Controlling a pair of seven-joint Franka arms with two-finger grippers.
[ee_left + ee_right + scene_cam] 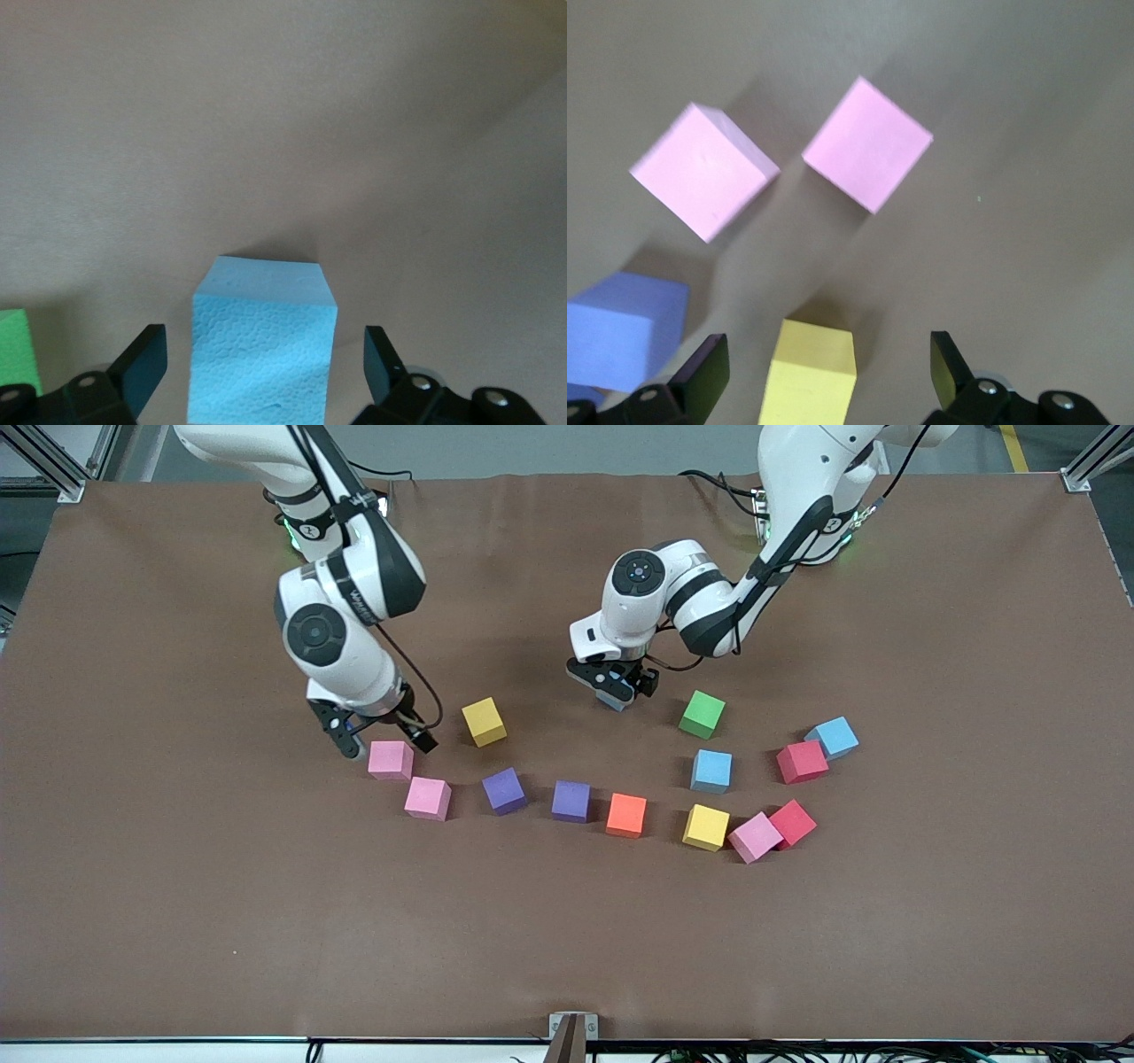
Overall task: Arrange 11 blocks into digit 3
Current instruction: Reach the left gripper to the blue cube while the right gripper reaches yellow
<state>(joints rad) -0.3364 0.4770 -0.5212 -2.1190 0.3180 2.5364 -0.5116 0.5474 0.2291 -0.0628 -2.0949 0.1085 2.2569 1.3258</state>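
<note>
The blocks lie loose in an arc; no digit figure shows. My left gripper (616, 689) is open and low around a light blue block (611, 702), which sits on the table between the fingers with gaps on both sides (261, 354). A green block (702, 714) is beside it. My right gripper (386, 744) is open and empty above a pink block (391, 760). Its wrist view shows a yellow block (811, 376) below between the fingers, two pink blocks (704, 170) and a purple one (620, 332). The yellow block (484, 721) lies beside that gripper.
Along the arc lie a pink (428, 797), two purple (504, 790), an orange (626, 815), a yellow (706, 826), a pink (755, 837) and two light blue blocks (711, 771). Two red cubes (802, 762) sit toward the left arm's end.
</note>
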